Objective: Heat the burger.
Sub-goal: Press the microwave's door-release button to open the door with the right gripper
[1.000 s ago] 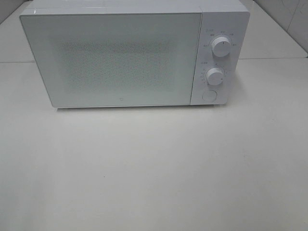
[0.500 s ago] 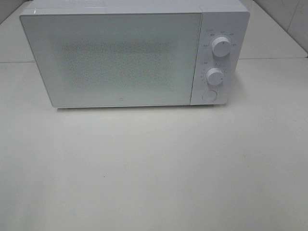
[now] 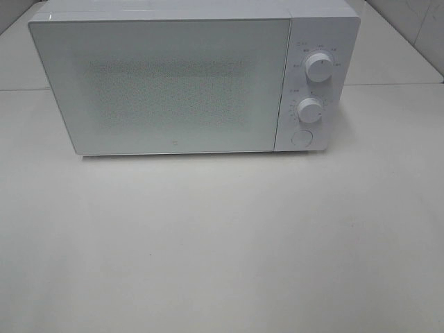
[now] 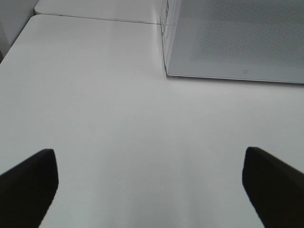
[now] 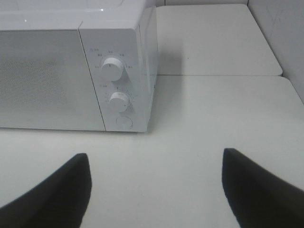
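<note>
On the flat white tabletop (image 3: 222,243) we find the burger in none of the three views. It may lie behind the microwave door, but the speckled panel is too opaque for us to tell.

1. Appliance. We see a white box-shaped microwave oven (image 3: 173,83) standing at the far side of the tabletop, facing the high camera. Its wide frosted door (image 3: 163,87) is shut flush with the body and takes up the left and middle of the front.
2. Controls. We see a narrow control panel on the right of the door. It carries a round white upper knob (image 3: 318,68), a round white lower knob (image 3: 310,109) directly below it, and a flat round white button (image 3: 301,137) at the bottom. Small grey markings ring both knobs; we cannot read them.
3. Left gripper (image 4: 148,161). It hangs above bare tabletop in front of the microwave's left front corner, well apart from it. Its two dark fingers (image 4: 28,185) stand spread wide, with nothing between them.
4. Right gripper (image 5: 156,159). It hangs above bare tabletop in front of the control panel, apart from it. Its dark fingers (image 5: 57,190) are likewise parted and hold nothing.
5. Surroundings. We see a thin seam (image 3: 388,84) crossing the surface beside the microwave, and pale tiled wall (image 3: 416,21) at the far right corner.
</note>
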